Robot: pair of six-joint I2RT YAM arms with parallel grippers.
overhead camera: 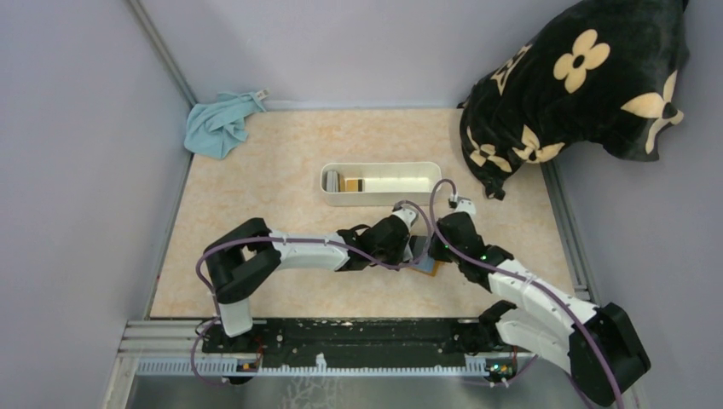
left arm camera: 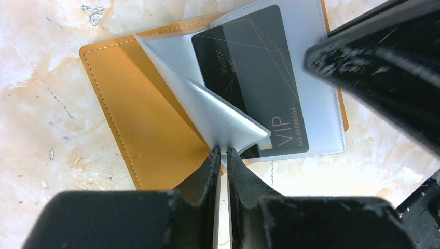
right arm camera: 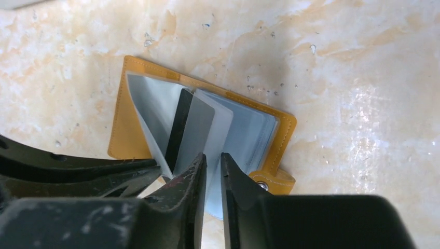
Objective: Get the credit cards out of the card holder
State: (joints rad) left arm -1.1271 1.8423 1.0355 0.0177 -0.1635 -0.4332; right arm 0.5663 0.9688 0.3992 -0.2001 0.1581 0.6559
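Lying open on marbled beige tabletop [overhead camera: 256,187], grey walls [overhead camera: 85,128]: flat orange-brown leather card holder [left arm camera: 129,129]; clear sleeve [left arm camera: 207,114] pinched by left end effector [left arm camera: 222,153]; right end effector [right arm camera: 212,158] grip unclear.

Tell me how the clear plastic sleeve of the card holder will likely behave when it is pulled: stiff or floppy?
Probably floppy: the clear sleeve, pinched by the left gripper, curves up in a bend. It looks glossy, so it may slip. The card holder looks thin and light, so it may lift along.

Top camera looks down from behind; both wrist cameras closely share the card holder [left arm camera: 145,129].
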